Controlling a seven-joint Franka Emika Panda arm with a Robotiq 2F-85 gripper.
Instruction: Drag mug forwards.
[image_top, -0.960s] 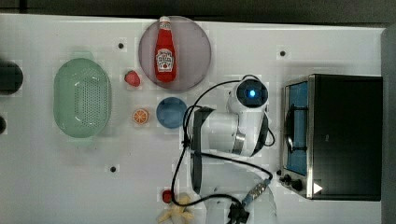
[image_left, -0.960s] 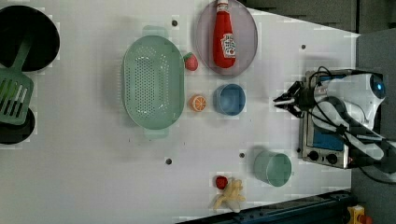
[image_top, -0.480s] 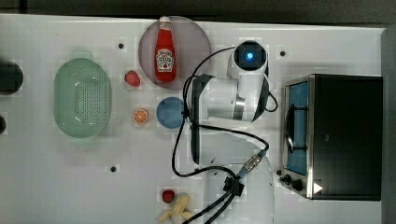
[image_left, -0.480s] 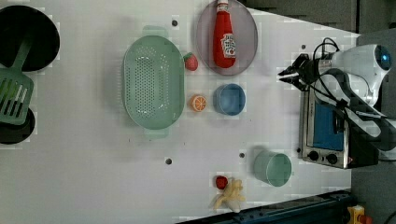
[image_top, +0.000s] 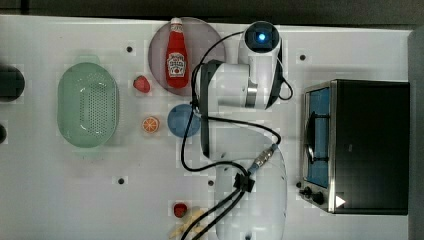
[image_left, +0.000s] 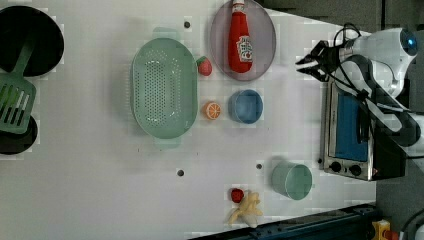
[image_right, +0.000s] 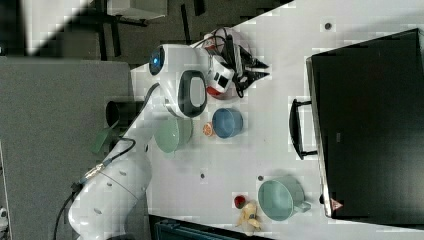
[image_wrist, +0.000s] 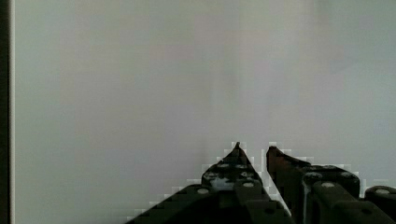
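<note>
The small teal-green mug (image_left: 292, 181) stands upright near the left view's bottom edge, just beside the toaster oven's knobs; its handle nub points toward the oven in the right view (image_right: 277, 200). In the top view the arm's base covers it. My gripper (image_left: 300, 67) hangs far from the mug, over bare white table between the ketchup plate and the oven's far corner. Its fingers stand a little apart with nothing between them, as the right view (image_right: 268, 70) and the wrist view (image_wrist: 253, 148) show.
A toaster oven (image_left: 350, 130) lines the left view's right side. A blue cup (image_left: 246, 106), an orange slice (image_left: 213, 110), a strawberry (image_left: 204, 66), a pale-green colander (image_left: 162, 87) and a plate with a ketchup bottle (image_left: 240, 37) fill the middle. A banana (image_left: 246, 212) lies near the mug.
The arm has swung toward the top view's top edge, carrying the gripper farther from the mug, up past the oven's corner in the left view. The mug has not moved.
</note>
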